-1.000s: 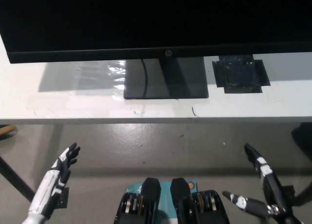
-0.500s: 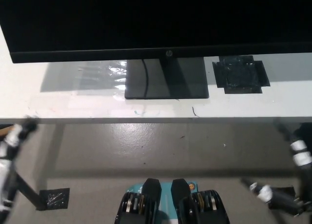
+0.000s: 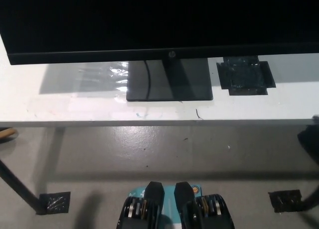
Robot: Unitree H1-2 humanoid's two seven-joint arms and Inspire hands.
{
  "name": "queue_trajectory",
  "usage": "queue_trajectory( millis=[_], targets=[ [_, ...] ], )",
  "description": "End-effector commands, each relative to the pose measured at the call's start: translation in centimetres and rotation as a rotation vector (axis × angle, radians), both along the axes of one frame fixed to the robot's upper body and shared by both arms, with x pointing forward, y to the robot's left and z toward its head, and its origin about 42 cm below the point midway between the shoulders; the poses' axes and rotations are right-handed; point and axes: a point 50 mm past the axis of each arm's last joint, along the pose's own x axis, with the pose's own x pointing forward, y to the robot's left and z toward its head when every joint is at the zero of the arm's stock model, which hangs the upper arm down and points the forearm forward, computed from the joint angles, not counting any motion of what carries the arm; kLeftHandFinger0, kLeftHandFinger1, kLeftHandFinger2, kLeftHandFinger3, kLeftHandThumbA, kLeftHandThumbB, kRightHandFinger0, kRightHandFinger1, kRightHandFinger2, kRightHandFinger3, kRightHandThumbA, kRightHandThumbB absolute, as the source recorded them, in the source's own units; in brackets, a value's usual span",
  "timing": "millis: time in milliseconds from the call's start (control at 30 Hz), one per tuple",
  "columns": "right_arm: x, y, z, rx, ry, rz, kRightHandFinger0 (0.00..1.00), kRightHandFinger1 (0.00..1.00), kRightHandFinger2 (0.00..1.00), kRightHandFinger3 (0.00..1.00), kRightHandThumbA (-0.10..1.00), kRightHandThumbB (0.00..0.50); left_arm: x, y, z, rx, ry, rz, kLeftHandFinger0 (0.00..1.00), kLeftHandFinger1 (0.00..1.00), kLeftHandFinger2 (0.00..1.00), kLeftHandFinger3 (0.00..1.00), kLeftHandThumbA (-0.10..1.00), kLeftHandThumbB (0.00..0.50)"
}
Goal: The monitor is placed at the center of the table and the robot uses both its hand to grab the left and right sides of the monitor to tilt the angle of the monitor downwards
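Observation:
A black monitor (image 3: 149, 20) fills the top of the head view, its lower bezel running across the picture. Its dark rectangular base (image 3: 169, 82) stands on the white table (image 3: 75, 107) near the middle. Neither of my hands shows in this view; both have left the picture at its sides.
A patch of black tape (image 3: 245, 77) lies on the table right of the monitor's base. The table's front edge runs across the middle of the picture, with grey floor below it. Black tape squares (image 3: 55, 202) mark the floor at lower left and lower right.
Both hands rose and spread outward from the lower corners, blurred at the picture's edges half a second ago, and are now out of view. The monitor has not moved.

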Motion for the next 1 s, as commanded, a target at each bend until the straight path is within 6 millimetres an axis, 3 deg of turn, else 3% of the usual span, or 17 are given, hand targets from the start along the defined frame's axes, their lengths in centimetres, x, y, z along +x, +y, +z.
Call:
queue_trajectory(
  millis=[0,67,200,300,433,500,667,800,833,967],
  targets=[
    [1.5,-2.3,2.4,0.037,-0.046,0.031,1.0,1.0,1.0,1.0,1.0,0.413,1.4,2.2,2.9,0.023,-0.03,0.036,1.0,1.0,1.0,1.0,1.0,0.444],
    [2.5,-3.1,2.9,0.053,-0.023,0.043,1.0,1.0,1.0,1.0,1.0,0.402,2.3,2.8,3.3,0.05,-0.006,0.056,1.0,1.0,1.0,1.0,1.0,0.404],
    [4.6,-4.2,4.1,0.084,0.031,0.104,1.0,1.0,1.0,1.0,1.0,0.417,4.1,3.3,4.1,0.038,0.064,0.066,1.0,1.0,1.0,1.0,1.0,0.449],
    [6.3,-4.9,5.0,0.068,0.072,0.102,1.0,1.0,1.0,1.0,1.0,0.447,5.5,3.7,4.8,0.024,0.123,0.056,1.0,1.0,1.0,1.0,1.0,0.43],
    [7.1,-5.3,5.5,0.051,0.088,0.105,1.0,1.0,1.0,1.0,1.0,0.441,6.3,3.9,5.2,0.035,0.141,0.057,1.0,1.0,1.0,1.0,1.0,0.417],
    [9.6,-6.1,7.4,0.056,0.15,0.189,1.0,1.0,1.0,1.0,1.0,0.47,8.5,4.7,6.3,0.114,0.21,0.089,1.0,1.0,1.0,1.0,1.0,0.417],
    [12.2,-6.7,9.8,0.043,0.247,0.26,1.0,1.0,1.0,1.0,1.0,0.478,10.6,5.8,7.2,0.155,0.274,0.1,1.0,1.0,1.0,1.0,1.0,0.401],
    [12.5,-6.8,10.0,0.044,0.259,0.273,1.0,1.0,1.0,1.0,1.0,0.479,10.9,6.0,7.2,0.155,0.281,0.097,1.0,1.0,1.0,1.0,1.0,0.404],
    [14.5,-7.4,11.9,0.053,0.308,0.322,1.0,1.0,1.0,1.0,1.0,0.391,12.1,6.5,7.9,0.159,0.33,0.114,1.0,1.0,1.0,1.0,1.0,0.442],
    [15.7,-7.3,13.9,0.076,0.362,0.374,1.0,1.0,1.0,1.0,1.0,0.335,13.1,6.6,8.4,0.156,0.354,0.092,1.0,1.0,1.0,1.0,1.0,0.472]
  ],
)
